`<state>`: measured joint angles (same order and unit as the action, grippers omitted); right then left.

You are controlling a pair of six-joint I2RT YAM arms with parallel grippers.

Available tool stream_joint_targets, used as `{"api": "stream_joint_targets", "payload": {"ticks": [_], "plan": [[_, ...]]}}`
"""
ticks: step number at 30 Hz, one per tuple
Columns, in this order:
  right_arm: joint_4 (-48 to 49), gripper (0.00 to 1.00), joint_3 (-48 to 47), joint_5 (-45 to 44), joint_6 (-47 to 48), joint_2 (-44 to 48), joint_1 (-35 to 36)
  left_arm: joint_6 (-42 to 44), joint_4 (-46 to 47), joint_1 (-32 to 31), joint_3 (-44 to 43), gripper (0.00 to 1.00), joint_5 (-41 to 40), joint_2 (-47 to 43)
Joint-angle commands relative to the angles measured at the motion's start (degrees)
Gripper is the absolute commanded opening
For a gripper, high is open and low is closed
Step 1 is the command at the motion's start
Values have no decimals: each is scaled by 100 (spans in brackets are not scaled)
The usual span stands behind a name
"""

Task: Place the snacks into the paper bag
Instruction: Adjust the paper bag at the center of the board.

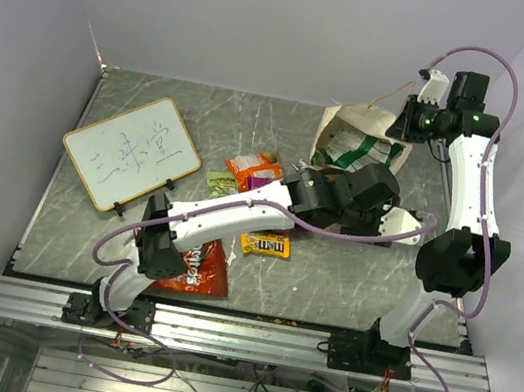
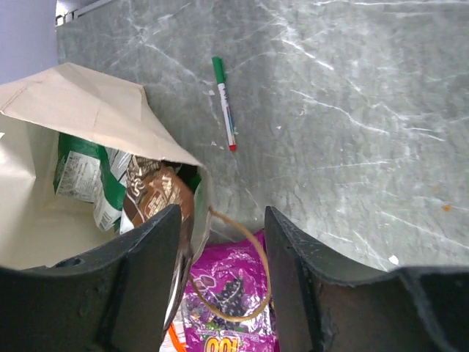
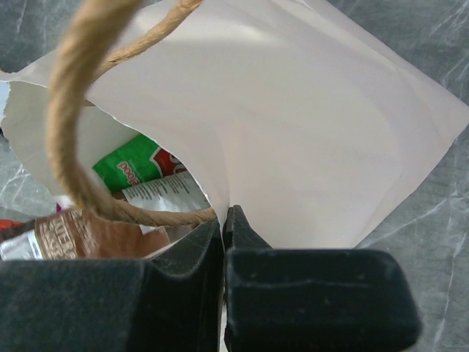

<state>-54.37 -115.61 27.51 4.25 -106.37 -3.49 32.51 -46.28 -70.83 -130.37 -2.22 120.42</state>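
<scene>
While the paper bag [image 1: 354, 121] lies on its side at the far right of the table [image 1: 368, 286], its mouth faces near-left. The right gripper [image 3: 223, 216] is clamped tight on the upper rim, right by the root of a twisted handle [image 3: 62, 110]. No gap between those jaws.

Inside the bag: green-white pouch [image 2: 84, 169] deeper in, brown pouch [image 2: 154, 196] at the mouth, partly over the lip.

The left gripper [image 2: 223, 216] sits right at the mouth, jaws apart, nothing between them. Its left finger [image 2: 146, 279] is just beside the brown pouch; can't tell if they touch. The bag's other handle loop lies on the table between the fingers, on top of a purple pouch [image 2: 227, 293].

Outside the bag, top view:
- orange pouch [image 1: 255, 168] and small green packet [image 1: 221, 184], mid-table, just left of the left arm's wrist
- yellow M&M's packet [image 1: 265, 245], nearer, beside the left arm
- red Doritos bag [image 1: 200, 271], near edge, partly under the left arm

Whiteboard [image 1: 131, 151] is far left, well apart from the bag. Green-capped marker [image 2: 223, 103] lies on the table beyond the bag in the left wrist view.
</scene>
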Motion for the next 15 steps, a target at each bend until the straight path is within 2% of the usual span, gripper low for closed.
{"api": "stream_joint_targets", "payload": {"ticks": [1, 7, 10, 12, 15], "plan": [[426, 0, -209, 90, -178, 77, -29, 100, -126, 43, 275, 62, 600, -754], [354, 0, -351, 106, -274, -73, -63, 1138, -820, 60, 1131, 62, 987, -1394], [338, 0, -343, 115, -263, -78, -80, 1985, -944, 59, 1874, 61, 771, -1835], [333, 0, -326, 133, -258, -74, -98, 2353, -1130, 60, 2138, 61, 442, -1878], [339, 0, -317, 197, -279, -84, -112, 2798, -931, 58, 2670, 61, -17, -1938]]}}
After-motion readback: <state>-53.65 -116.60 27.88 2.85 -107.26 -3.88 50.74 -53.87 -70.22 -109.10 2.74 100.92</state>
